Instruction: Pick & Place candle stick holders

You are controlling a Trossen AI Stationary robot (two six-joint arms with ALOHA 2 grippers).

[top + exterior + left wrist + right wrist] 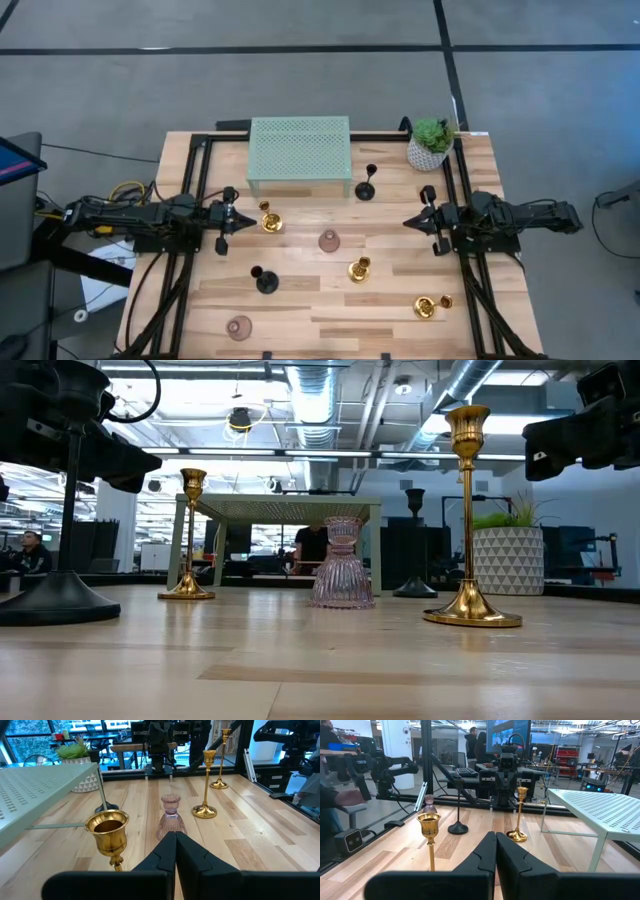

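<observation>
Several candle stick holders stand upright on their round bases on the wooden table. Three are gold [271, 220] [360, 268] [428, 306], two are black [366, 187] [265, 280], and two are pinkish glass [329, 240] [238, 326]. My left gripper [245, 220] hangs shut and level above the table's left side, just short of the nearest gold holder [107, 832]. My right gripper [408, 222] hangs shut and level at the right side, facing it. In the wrist views the left fingers [175, 836] and right fingers [495, 836] are closed on nothing.
A pale green perforated rack [300, 145] stands on thin legs at the far middle of the table. A green plant in a white pot [432, 143] sits at the far right corner. Bare wood lies between the holders. People show in the room beyond.
</observation>
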